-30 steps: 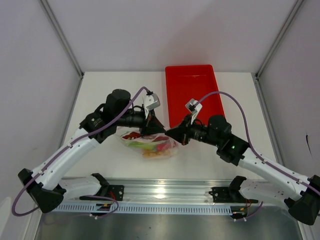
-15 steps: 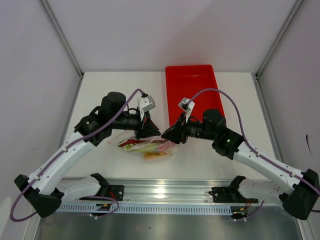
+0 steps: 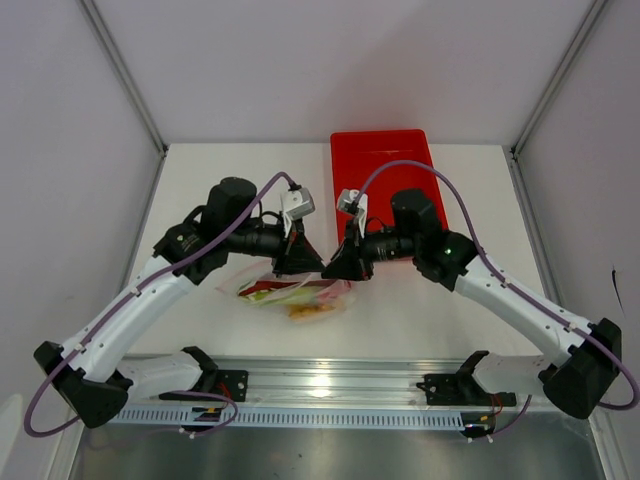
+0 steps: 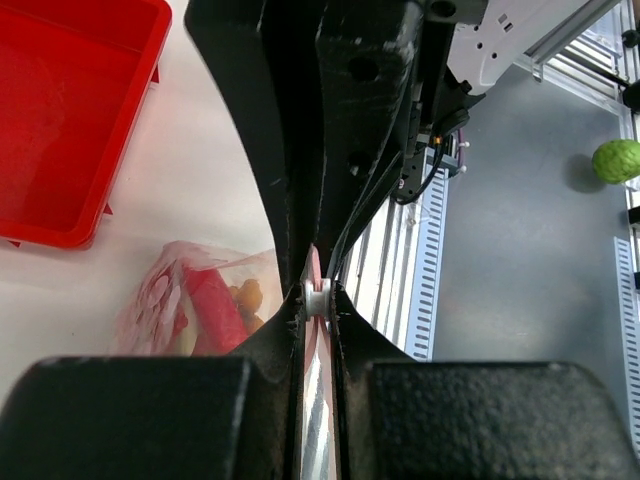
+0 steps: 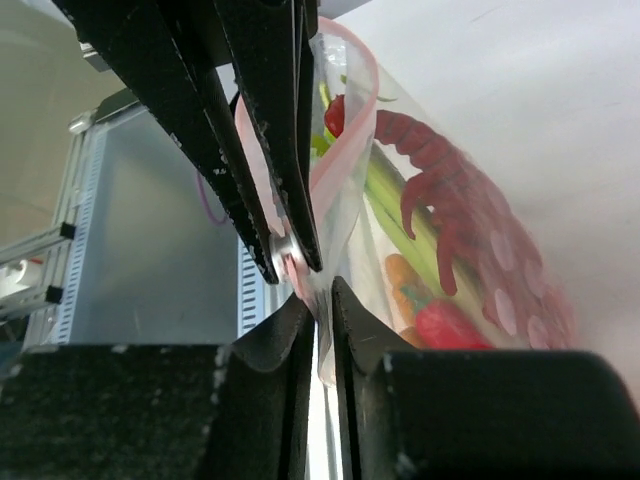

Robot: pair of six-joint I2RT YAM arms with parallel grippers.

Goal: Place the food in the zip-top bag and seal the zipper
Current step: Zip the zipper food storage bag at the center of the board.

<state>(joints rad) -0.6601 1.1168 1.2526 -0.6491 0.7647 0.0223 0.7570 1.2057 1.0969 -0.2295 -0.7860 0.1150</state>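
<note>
White worktop (image 3: pixel 190 170) carried the zip-top bag (image 3: pixel 290 293) near its front edge, slumped, with the red lobster (image 5: pixel 440 190), the green stalk (image 5: pixel 392 215) and orange pieces (image 5: pixel 405 280) inside. Just above it, the left end effector (image 4: pixel 318 300) and right end effector (image 5: pixel 318 300) met tip to tip, each narrowed onto the pink zipper (image 5: pixel 345 130). Farther back sat a red tray (image 3: pixel 385 180).

Nothing readable anywhere that I can spot, tbh. The zip-top bag (image 5: pixel 470 260) just has pale pink dots printed on it, no lettering, and the red tray (image 3: pixel 385 165) is plain plastic with no label, brand or number I can make out.
</note>
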